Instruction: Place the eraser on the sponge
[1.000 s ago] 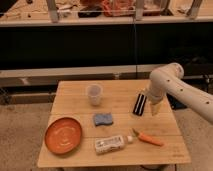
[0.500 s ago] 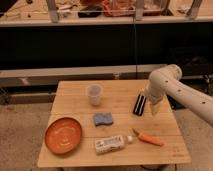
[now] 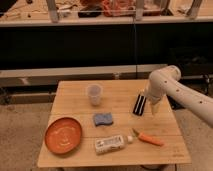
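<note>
The eraser (image 3: 140, 104), a small black block with a pale stripe, lies on the right part of the wooden table (image 3: 165, 125). My gripper (image 3: 152, 110) points down just to the right of it, still well above the table, open and holding nothing. The white arm comes in from the right. The blue-grey sponge (image 3: 103, 119) lies flat near the table's middle, to the left of the eraser and a little nearer the front.
A clear plastic cup (image 3: 94, 94) stands behind the sponge. An orange plate (image 3: 63, 135) sits at the front left, a white bottle (image 3: 111, 144) lies at the front middle, and a carrot (image 3: 148, 138) lies in front of the gripper. Dark shelving runs behind the table.
The arm has sunk slightly. The eraser and the other objects have not moved.
</note>
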### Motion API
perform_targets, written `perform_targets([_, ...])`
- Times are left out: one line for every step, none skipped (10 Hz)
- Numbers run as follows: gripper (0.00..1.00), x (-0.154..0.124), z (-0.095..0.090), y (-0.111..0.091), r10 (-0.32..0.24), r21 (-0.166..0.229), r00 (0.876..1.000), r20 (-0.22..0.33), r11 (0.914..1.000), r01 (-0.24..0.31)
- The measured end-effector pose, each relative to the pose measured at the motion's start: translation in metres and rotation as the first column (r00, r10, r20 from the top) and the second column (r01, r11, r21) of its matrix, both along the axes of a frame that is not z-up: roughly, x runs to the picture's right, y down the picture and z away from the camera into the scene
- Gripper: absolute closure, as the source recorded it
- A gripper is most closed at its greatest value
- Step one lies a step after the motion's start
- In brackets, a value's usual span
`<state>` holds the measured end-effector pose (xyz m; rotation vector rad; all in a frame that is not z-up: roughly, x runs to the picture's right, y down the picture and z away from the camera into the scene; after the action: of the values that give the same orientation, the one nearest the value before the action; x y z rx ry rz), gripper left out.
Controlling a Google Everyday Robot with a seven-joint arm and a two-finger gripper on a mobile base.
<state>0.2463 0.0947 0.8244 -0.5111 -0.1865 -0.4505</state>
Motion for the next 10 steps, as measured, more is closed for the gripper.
perform_targets([0.20,0.001,0.004,0.001,-0.004,-0.002,1.000,0.001,1.0000,0.004])
perform_targets([0.20,0.003,0.008,0.001,-0.011,-0.002,1.000,0.002,0.9999,0.011])
perform_targets([0.20,0.003,0.014,0.002,-0.018,-0.004,1.000,0.006,0.9998,0.018])
perform_targets([0.20,0.002,0.016,0.001,-0.022,-0.005,1.000,0.012,0.9997,0.022])
perform_targets([0.20,0.004,0.020,0.001,-0.025,-0.008,1.000,0.016,0.9997,0.025])
perform_targets([0.20,0.007,0.026,0.005,-0.028,-0.014,0.999,0.020,0.9995,0.028])
perform_targets([0.20,0.008,0.029,0.005,-0.030,-0.015,0.999,0.026,0.9994,0.030])
perform_targets([0.20,0.010,0.032,0.005,-0.033,-0.017,0.999,0.032,0.9993,0.033])
perform_targets([0.20,0.011,0.036,0.006,-0.037,-0.021,0.999,0.037,0.9991,0.037])
perform_targets([0.20,0.010,0.039,0.007,-0.038,-0.023,0.998,0.041,0.9989,0.039])
